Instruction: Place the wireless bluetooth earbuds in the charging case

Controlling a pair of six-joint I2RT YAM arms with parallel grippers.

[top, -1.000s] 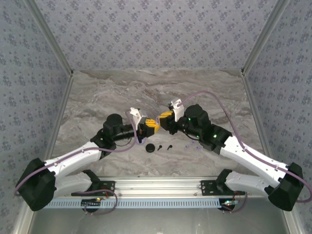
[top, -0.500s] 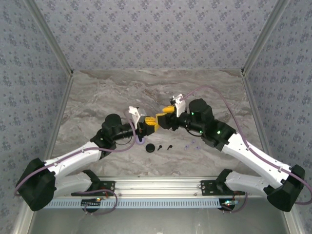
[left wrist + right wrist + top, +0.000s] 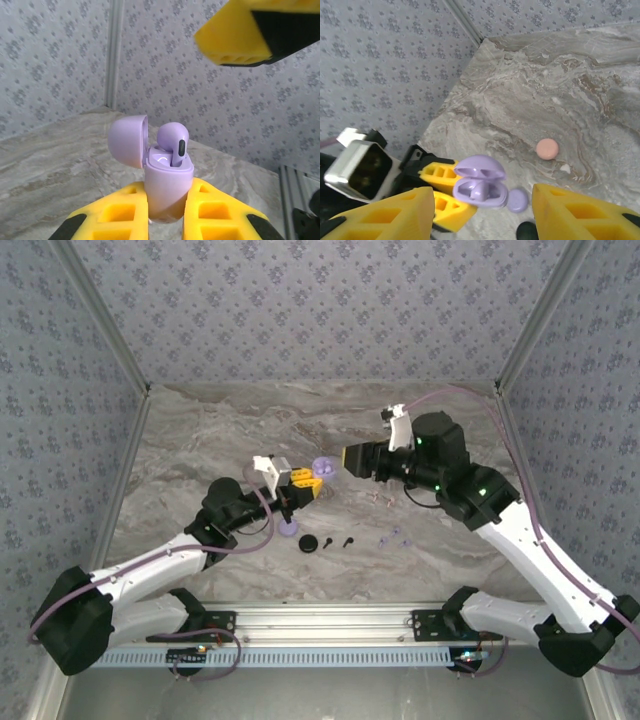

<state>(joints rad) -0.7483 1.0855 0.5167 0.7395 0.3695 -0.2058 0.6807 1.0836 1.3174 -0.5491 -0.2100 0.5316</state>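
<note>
- Lilac plastic charging case (image 3: pixel 168 182), lid open, holds one lilac stemmed earbud (image 3: pixel 173 142) upright.
- Left gripper (image 3: pixel 167 202) pinches its base; right gripper (image 3: pixel 482 210) has jaws spread nearby.
- Open marble tabletop (image 3: pixel 200 430) reaches patterned walls (image 3: pixel 320 310).

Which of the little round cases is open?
The purple case in the left gripper: its lid is up, an earbud poking out. The pink case and the flat purple one on the table are shut.

No writing, label, brand or number is legible on anything here.
</note>
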